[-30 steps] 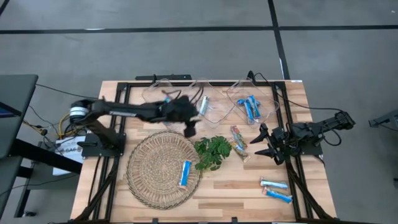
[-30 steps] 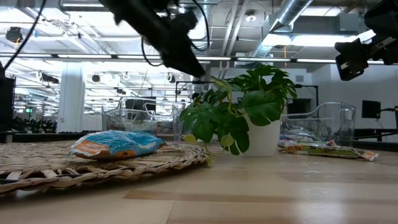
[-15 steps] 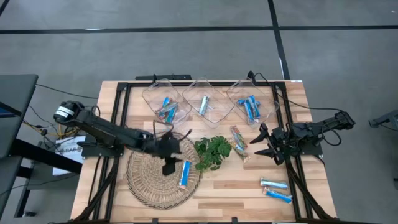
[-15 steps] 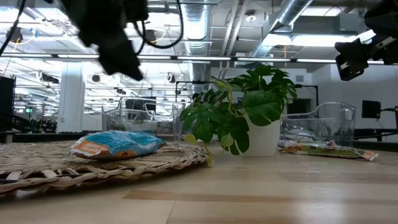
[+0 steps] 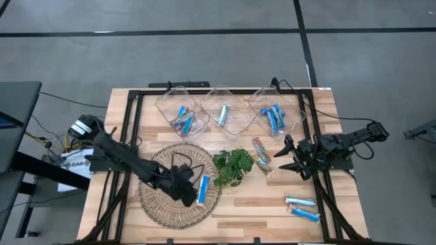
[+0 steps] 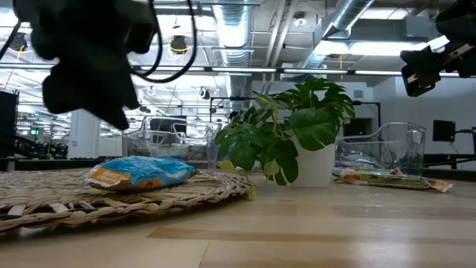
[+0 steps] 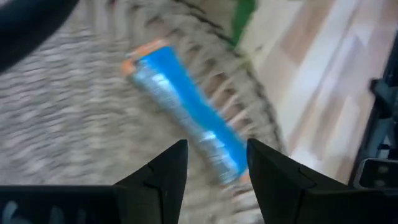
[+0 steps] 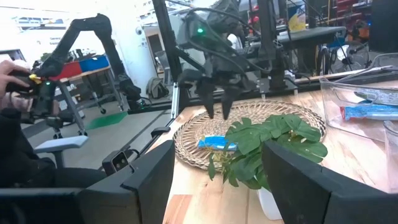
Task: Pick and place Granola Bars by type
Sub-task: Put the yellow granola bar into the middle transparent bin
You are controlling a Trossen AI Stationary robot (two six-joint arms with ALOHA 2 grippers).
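A blue-and-white granola bar (image 5: 203, 189) lies flat on the right part of a round woven mat (image 5: 163, 197); it also shows in the left wrist view (image 7: 186, 118) and the right wrist view (image 8: 216, 143). My left gripper (image 5: 189, 194) hangs open just above the mat beside this bar, its fingers (image 7: 163, 177) still a little above the bar and off to its left, without touching it. Two multicoloured bars (image 5: 261, 153) lie on the wood right of the plant. Two blue bars (image 5: 301, 207) lie near the front right. My right gripper (image 5: 287, 156) waits open at the table's right.
Three clear bins (image 5: 225, 114) stand in a row at the far edge, each with bars inside. A small potted green plant (image 5: 233, 167) stands right beside the mat, close to the blue bar. Black frame rails (image 5: 317, 190) run along the table's left and right sides.
My left gripper has swung from beside the clear bins toward the table's near edge and come down over the woven mat, rolling its wrist on the way, and now hangs by the blue bar. The bar has stayed where it was.
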